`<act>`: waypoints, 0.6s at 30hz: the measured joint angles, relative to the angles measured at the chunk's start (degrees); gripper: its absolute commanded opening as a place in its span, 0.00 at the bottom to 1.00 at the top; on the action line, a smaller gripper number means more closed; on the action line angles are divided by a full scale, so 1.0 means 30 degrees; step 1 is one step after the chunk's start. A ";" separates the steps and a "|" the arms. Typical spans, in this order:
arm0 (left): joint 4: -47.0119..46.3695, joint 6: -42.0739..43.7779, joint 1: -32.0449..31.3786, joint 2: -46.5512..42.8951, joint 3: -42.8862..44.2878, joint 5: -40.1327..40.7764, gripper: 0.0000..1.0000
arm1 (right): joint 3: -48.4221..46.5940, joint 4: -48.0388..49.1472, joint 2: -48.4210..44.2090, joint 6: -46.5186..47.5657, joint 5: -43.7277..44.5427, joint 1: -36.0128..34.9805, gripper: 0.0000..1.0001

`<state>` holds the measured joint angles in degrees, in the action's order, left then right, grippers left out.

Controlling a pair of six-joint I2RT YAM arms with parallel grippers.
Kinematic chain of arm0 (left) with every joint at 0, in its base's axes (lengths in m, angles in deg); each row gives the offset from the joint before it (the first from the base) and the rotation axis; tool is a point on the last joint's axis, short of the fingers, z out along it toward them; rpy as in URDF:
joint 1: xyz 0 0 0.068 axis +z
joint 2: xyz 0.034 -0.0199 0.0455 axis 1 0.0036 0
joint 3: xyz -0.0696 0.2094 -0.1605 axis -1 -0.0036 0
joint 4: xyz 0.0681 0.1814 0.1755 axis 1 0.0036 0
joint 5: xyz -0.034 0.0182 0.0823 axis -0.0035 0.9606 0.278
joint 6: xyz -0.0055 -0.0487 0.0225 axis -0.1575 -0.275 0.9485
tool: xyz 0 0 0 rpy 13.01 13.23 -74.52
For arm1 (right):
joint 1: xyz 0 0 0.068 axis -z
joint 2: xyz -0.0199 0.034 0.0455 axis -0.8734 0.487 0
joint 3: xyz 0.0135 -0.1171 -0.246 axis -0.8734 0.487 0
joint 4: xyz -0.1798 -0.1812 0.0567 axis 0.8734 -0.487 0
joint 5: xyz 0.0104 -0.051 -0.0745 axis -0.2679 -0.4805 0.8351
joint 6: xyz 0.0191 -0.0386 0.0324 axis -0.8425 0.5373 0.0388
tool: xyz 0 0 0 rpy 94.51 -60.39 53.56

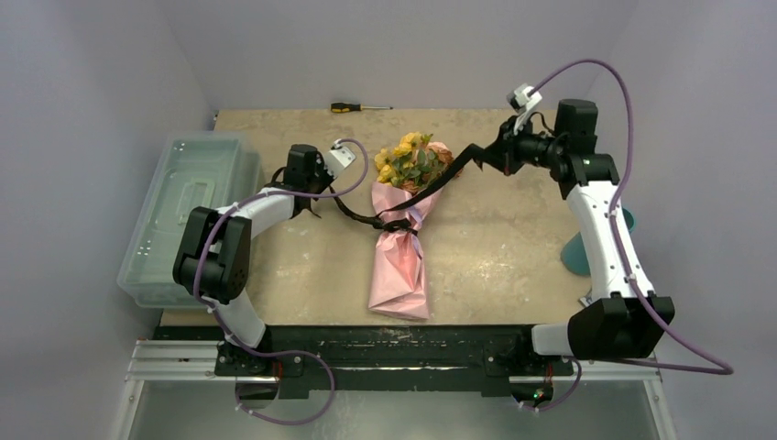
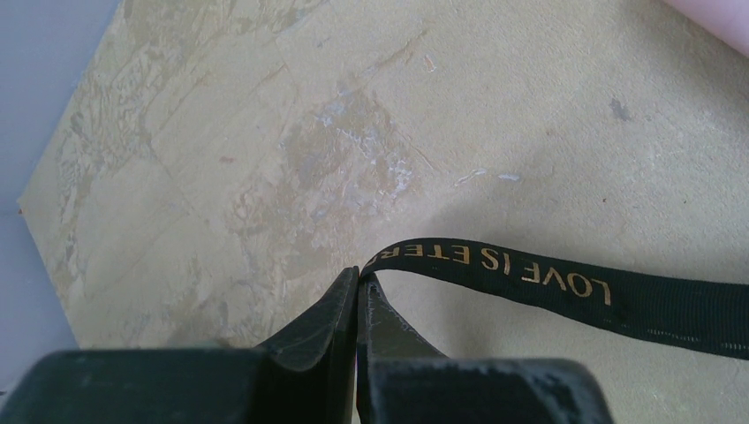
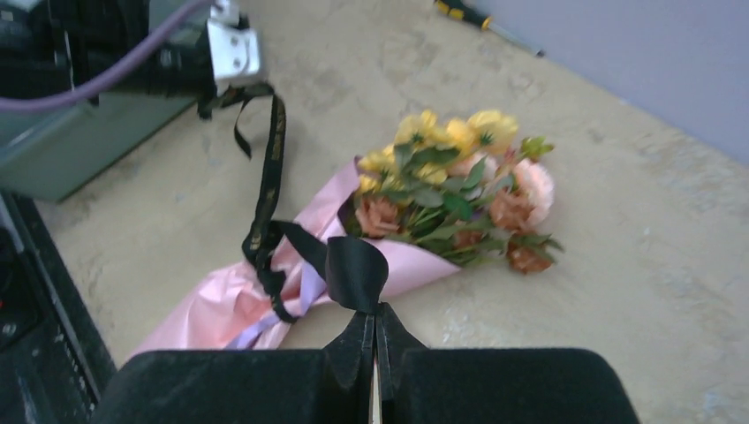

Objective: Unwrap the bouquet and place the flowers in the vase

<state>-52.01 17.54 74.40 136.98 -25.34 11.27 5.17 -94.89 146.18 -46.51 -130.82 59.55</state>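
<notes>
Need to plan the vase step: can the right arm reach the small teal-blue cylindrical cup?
Probably not yet: the right gripper is shut on the black ribbon, though the cup stands beside that arm.

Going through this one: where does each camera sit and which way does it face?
Top external: above and behind the bases, looking down on the table; left arm and right arm show.
Left wrist: on the left arm, facing down at the table; left gripper shut on ribbon.
Right wrist: on the right arm, facing left over the bouquet; right gripper shut on ribbon.
Shared: ribbon in all three; bouquet and screwdriver in top and right wrist.
</notes>
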 measured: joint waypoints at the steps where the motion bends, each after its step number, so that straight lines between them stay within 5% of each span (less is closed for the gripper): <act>1: 0.0000 0.0000 0.0000 0.0000 0.0000 0.0000 0.00 | -0.0444 0.0401 0.0000 -0.0678 0.0058 0.0197 0.00; 8: 0.0000 0.0000 0.0000 0.0000 0.0000 -0.0087 0.00 | -0.2958 0.2506 0.0051 -0.3774 0.0903 0.2157 0.00; 18: 0.0000 -0.0015 0.0000 0.0000 0.0000 -0.0160 0.00 | -0.3621 0.4160 -0.0277 -0.4881 0.5705 0.3402 0.00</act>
<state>-52.01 17.50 74.40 136.98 -25.34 10.79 -5.70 -82.41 145.35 -61.15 -113.70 69.76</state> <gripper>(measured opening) 0.003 0.005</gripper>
